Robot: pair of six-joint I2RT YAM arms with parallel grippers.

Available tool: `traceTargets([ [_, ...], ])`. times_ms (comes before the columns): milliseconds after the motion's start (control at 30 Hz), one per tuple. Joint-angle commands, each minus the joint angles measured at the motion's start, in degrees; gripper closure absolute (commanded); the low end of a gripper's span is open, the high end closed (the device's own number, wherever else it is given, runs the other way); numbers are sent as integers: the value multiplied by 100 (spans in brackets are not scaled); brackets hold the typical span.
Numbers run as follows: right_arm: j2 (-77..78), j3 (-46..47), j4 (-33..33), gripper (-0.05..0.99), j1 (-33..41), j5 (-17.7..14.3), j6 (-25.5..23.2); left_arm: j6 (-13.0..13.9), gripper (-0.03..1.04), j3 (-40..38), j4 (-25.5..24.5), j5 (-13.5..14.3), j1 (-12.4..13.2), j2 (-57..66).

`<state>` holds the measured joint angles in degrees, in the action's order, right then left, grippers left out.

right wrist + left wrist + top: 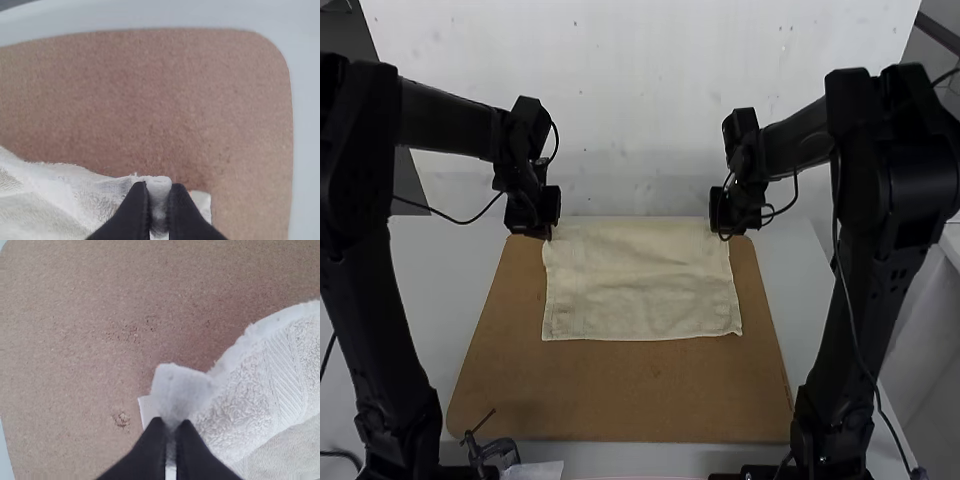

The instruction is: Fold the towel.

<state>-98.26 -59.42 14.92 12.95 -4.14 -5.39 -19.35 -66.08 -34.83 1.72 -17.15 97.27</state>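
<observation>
My left hand [171, 426] and right hand [159, 188] each pinched a far corner of the towel [642, 300], only its near part still flat on the brown board [620, 395]. Risk: shallow grips could slip; uneven pulling could skew the fold or drag cloth underneath.

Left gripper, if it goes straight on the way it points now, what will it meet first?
The left gripper pinches the towel near a corner. Straight on, it would probably meet a lower layer of this towel first, or else the brown board beneath; the depth is unclear.
</observation>
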Motion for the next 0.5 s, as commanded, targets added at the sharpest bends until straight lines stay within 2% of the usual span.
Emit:
traceTargets([
  [0,606,343,-24,92,6,-78,196,55,99,315,55,48,-96,-604],
  [167,1028,774,-24,92,-126,-60,345,90,99,764,64,4,-149,-982],
  [333,1467,1169,-6,92,-188,-52,486,72,99,1230,90,13,-527,-1360],
  [467,1766,1415,64,92,-214,-34,548,55,99,1555,169,4,-685,-1598],
])
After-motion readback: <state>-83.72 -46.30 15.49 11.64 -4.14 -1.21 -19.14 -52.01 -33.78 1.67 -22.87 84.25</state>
